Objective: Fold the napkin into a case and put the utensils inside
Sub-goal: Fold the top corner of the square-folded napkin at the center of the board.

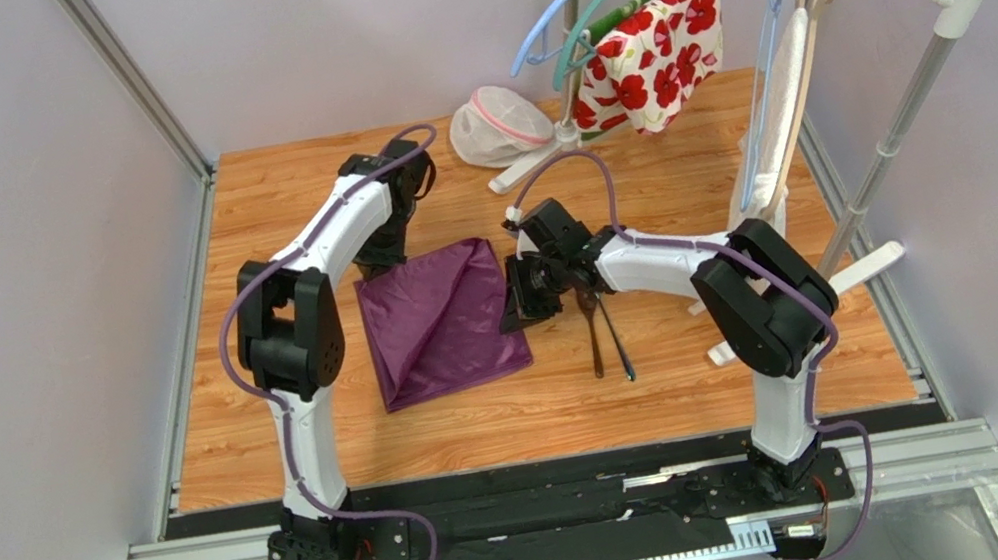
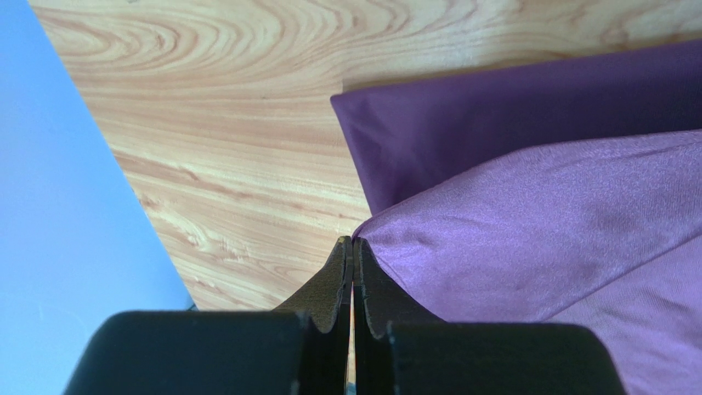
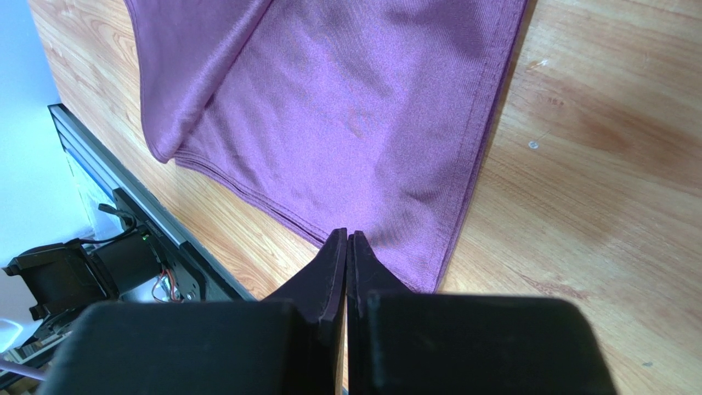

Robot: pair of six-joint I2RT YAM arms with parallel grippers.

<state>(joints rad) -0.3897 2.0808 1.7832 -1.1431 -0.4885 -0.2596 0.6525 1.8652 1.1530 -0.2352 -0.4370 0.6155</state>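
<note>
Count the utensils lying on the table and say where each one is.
2. One utensil lies just right of the napkin; the other lies beside it, further right. None looks hidden.

Bright, even, diffuse light, probably from overhead, leaves only soft, short shadows on the table (image 1: 335, 445). The napkin (image 2: 535, 206) carries a satin sheen toward three o'clock in the left wrist view. Near fingers (image 3: 325, 276) blur at six o'clock. The top view is sharp.
</note>
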